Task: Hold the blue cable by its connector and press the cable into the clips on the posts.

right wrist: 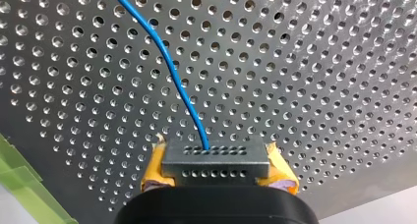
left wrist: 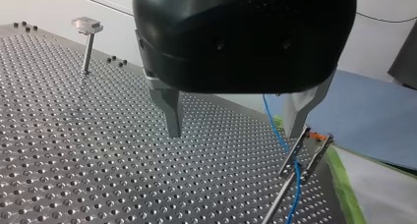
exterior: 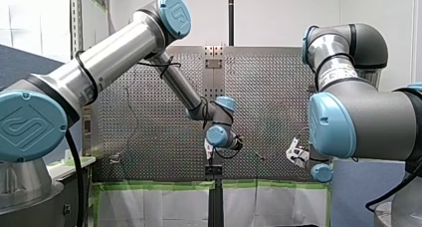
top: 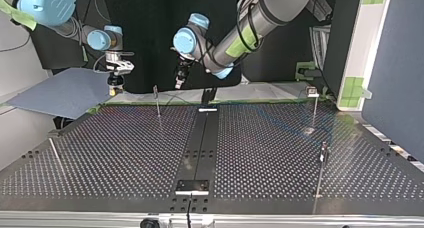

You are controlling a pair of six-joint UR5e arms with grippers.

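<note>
Right hand [right wrist: 216, 171]: yellow pads clamped on the grey connector [right wrist: 215, 155], a grip legible only in the right wrist view. Cable [right wrist: 169, 67]: blue, leaves the connector with its long axis running ahead of the hand over the perforated surface [right wrist: 319, 62]. Left hand [left wrist: 235, 131]: fingers apart, empty. Only the left wrist view shows the cable passing through a clip [left wrist: 307, 153] beside that hand, near vertical.

perforated table [top: 125, 153] | black centre strip [top: 200, 138] | green tape [exterior: 154, 185] | grey-blue board [top: 65, 93]
</note>
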